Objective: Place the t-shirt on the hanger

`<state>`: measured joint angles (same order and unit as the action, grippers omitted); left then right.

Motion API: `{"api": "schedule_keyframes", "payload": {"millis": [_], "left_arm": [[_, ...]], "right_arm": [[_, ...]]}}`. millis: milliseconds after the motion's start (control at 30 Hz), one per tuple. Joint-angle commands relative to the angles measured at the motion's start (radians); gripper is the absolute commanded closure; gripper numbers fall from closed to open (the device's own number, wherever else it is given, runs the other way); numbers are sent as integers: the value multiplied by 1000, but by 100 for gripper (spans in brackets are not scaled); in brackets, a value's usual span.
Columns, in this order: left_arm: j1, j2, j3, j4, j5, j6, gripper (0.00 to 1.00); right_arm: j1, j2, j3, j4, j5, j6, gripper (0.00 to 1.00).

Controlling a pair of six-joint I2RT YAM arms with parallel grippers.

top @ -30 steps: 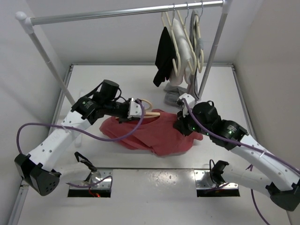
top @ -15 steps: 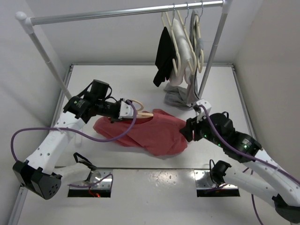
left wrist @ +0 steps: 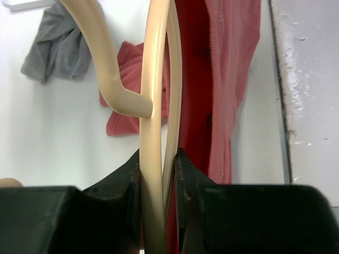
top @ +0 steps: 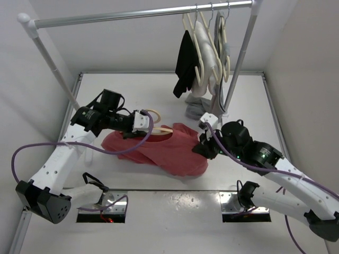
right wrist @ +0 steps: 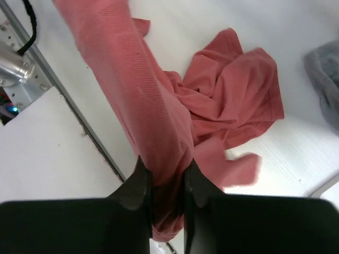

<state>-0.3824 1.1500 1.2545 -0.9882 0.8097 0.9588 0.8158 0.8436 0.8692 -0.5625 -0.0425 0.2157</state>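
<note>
The faded-red t-shirt hangs bunched between my two grippers above the table. The peach-beige hanger is partly inside it, its hook sticking out at the left. My left gripper is shut on the hanger's frame, with the red cloth draped just right of it. My right gripper is shut on a fold of the t-shirt and holds it up; the rest of the shirt lies crumpled on the table below.
A clothes rail spans the back, with cream-white hangers and a black garment hanging at its right. A grey garment lies at the rail's right post; it also shows in the left wrist view.
My left gripper has pulled the hanger and shirt leftward. My right gripper swung out to the right, then came back left toward the shirt, and has just closed on the cloth again.
</note>
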Motion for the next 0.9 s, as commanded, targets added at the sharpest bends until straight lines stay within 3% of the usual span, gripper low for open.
{"api": "schedule_keyframes", "payload": {"millis": [0,200,467,500,533,567,600,633,667,700,867], "left_arm": [[28,-29,52,34,98,46,100],[37,-10,52,25,120,66,100],[69,-21,62,-6,120,89,100],[80,-21,62,-6,120,98,100],[89,-32,53,-6,129,98,100],[89,-41,52,-6,129,98,100],[89,-41,40,-6,138,98,100],[89,-52,30,-6,138,110,100],[76,-65,19,-6,147,136,100],[62,-76,19,-6,148,136,100],[30,-76,8,-6,138,149,100]], "right_arm": [[-27,-53,-42,-9,104,125,100],[-37,-170,-85,-40,181,191,100],[-37,-161,-127,-59,193,260,100],[-37,-161,-127,-59,193,260,94],[-37,-161,-127,-59,184,260,79],[-37,-161,-127,-59,184,269,54],[-37,-161,-127,-59,167,269,17],[-37,-152,-115,-59,158,254,9],[-26,-120,-48,-59,135,205,0],[-26,-101,-47,-59,135,205,0],[-17,81,260,-77,-17,35,0]]}}
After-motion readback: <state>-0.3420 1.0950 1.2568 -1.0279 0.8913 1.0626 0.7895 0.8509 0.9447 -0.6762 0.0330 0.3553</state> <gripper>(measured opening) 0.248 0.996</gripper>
